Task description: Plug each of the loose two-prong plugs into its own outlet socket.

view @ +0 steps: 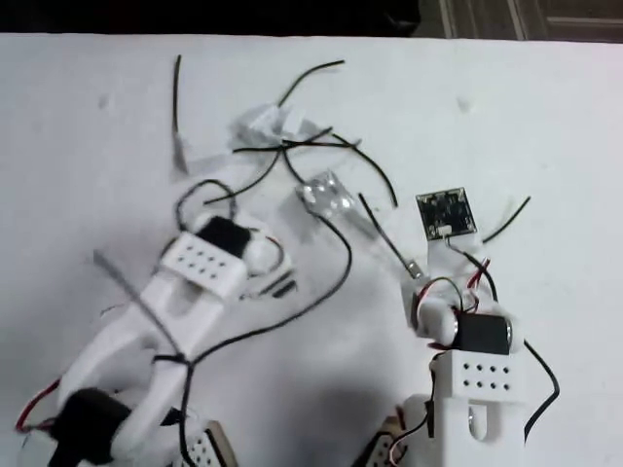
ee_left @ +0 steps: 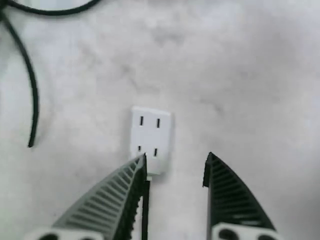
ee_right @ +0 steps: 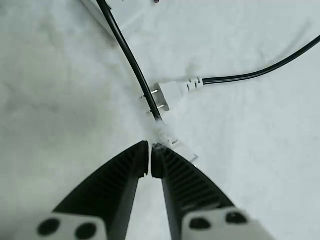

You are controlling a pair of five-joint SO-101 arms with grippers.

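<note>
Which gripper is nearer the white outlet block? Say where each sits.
Left. The left gripper has one fingertip at the end of the white outlet block. The right gripper is farther off, its tips just short of a white two-prong plug.

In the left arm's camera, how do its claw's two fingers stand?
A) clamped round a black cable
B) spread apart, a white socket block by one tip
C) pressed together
B: the left gripper is open, one fingertip at the end of the outlet socket, whose slots are empty.
</note>
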